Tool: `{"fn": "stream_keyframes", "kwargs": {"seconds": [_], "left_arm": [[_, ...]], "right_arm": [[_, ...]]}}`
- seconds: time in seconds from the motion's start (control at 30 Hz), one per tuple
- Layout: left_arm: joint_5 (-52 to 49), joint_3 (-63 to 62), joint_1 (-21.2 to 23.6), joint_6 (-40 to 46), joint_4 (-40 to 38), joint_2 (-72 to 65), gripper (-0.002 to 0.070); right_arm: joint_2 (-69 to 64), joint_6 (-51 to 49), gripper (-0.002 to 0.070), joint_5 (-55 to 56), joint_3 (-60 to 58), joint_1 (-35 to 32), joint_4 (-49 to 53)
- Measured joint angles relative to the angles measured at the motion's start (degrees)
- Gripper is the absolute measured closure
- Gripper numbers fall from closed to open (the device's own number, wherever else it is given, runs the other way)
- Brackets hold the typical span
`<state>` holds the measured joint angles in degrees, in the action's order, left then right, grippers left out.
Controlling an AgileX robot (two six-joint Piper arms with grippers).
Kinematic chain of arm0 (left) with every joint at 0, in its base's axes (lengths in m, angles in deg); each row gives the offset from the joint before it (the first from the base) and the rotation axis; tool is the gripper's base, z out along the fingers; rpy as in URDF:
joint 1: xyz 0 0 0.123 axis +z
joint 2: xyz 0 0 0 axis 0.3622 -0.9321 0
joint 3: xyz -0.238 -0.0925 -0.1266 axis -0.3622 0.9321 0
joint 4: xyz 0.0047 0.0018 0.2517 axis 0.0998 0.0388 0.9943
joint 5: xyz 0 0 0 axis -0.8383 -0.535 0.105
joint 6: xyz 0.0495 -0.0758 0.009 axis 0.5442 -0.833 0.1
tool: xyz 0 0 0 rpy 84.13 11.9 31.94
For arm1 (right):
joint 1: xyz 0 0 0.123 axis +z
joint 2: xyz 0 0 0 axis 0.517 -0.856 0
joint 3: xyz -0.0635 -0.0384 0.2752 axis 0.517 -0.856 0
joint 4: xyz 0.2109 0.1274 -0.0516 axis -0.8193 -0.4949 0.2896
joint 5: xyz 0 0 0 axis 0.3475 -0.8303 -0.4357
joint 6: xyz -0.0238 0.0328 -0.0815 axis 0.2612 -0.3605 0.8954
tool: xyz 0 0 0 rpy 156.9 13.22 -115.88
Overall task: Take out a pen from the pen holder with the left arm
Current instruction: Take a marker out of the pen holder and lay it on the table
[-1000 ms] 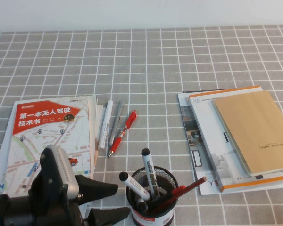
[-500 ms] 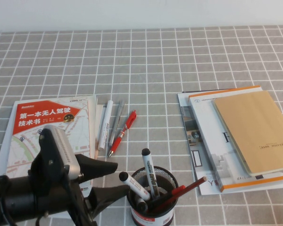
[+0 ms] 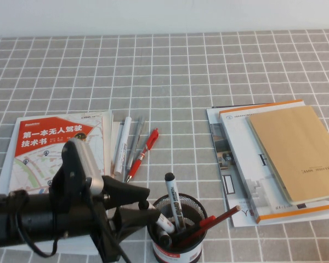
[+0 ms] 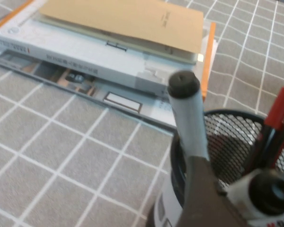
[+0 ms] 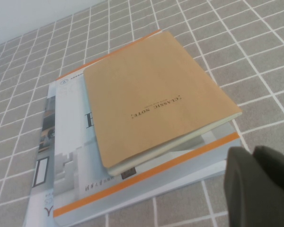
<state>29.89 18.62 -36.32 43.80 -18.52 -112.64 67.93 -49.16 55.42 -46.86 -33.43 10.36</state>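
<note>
**Grey tiled table: left gripper reaches the pen holder**

It has come forward. Its open fingers now stand on either side of the leaning white marker in the holder, so closing comes next. The right gripper hangs by the books.

Left tool, jaws apart, straddles a white marker in the pen holder

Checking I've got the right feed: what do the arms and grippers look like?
Left arm: black, ribbed grey block on top, black cable below. Left gripper, at the holder: black tapered fingers. Right gripper, by the books: only a dark grey rounded edge shows.
</note>
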Motion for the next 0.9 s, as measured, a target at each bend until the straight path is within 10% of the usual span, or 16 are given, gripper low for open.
{"fn": "stream_keyframes", "kwargs": {"seconds": [0.23,0.9], "left_arm": [[-0.9,-1.1,0.0,0.0,0.0,-0.2,0.0549],[-5.7,-7.9,0.0,-11.5,1.6,0.1,0.0549]], "right_arm": [[0.0,0.0,0.0689,0.0,0.0,0.0,0.0],[0.0,0.0,0.0689,0.0,0.0,0.0,0.0]]}}
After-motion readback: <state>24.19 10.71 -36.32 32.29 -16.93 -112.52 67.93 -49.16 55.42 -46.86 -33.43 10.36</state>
